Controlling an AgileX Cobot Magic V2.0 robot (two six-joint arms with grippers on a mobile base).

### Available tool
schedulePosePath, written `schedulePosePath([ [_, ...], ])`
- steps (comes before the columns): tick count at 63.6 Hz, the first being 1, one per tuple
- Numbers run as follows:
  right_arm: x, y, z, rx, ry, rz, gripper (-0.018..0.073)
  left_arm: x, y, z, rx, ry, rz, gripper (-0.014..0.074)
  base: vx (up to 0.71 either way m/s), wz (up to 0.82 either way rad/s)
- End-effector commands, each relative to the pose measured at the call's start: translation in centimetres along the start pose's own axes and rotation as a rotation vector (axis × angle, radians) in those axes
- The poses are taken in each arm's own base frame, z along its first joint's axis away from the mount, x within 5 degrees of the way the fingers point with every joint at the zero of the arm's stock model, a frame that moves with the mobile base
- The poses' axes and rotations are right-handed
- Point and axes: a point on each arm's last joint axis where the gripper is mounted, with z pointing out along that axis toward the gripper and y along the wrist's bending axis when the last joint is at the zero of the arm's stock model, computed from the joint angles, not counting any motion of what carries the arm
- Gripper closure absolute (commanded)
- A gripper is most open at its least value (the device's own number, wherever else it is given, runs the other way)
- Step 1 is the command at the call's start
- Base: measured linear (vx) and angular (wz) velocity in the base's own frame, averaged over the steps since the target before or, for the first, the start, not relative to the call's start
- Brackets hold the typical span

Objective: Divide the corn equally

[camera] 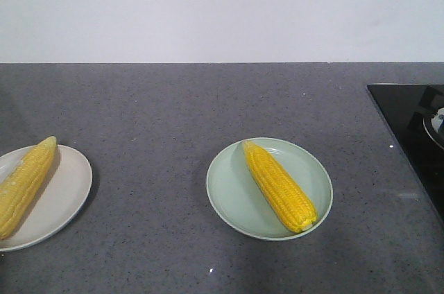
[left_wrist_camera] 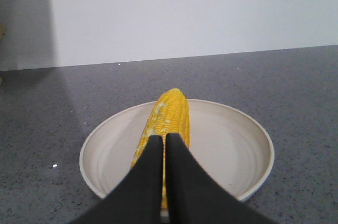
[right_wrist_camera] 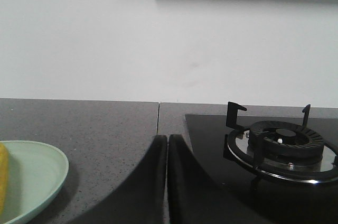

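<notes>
One corn cob (camera: 280,186) lies diagonally on the pale green plate (camera: 225,193) at the centre right of the counter. Another corn cob (camera: 25,183) rests on the cream plate (camera: 66,197) at the left edge. In the left wrist view that cob (left_wrist_camera: 169,115) runs lengthwise on the cream plate (left_wrist_camera: 232,145), and my left gripper (left_wrist_camera: 165,138) hovers over its near end, shut and empty. My right gripper (right_wrist_camera: 167,138) is shut and empty above the counter, with the green plate (right_wrist_camera: 37,176) to its left. Neither gripper shows in the front view.
A black glass hob (camera: 413,131) fills the right side of the grey counter (camera: 173,107). Its gas burner with a pan support (right_wrist_camera: 282,145) sits just right of my right gripper. A white wall (camera: 222,10) backs the counter.
</notes>
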Motion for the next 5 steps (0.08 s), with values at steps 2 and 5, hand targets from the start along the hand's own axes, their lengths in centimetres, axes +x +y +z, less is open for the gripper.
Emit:
schedulePosePath([
  [2, -0.45, -0.01, -0.05, 0.004, -0.077, -0.019, 0.0564, -0.87, 0.05, -0.18, -0.006, -0.097, -0.011, 0.0603, 0.00, 0.00],
  [5, -0.45, -0.01, -0.05, 0.004, -0.077, -0.019, 0.0564, -0.87, 0.05, -0.18, -0.006, -0.097, -0.011, 0.0603, 0.00, 0.00],
])
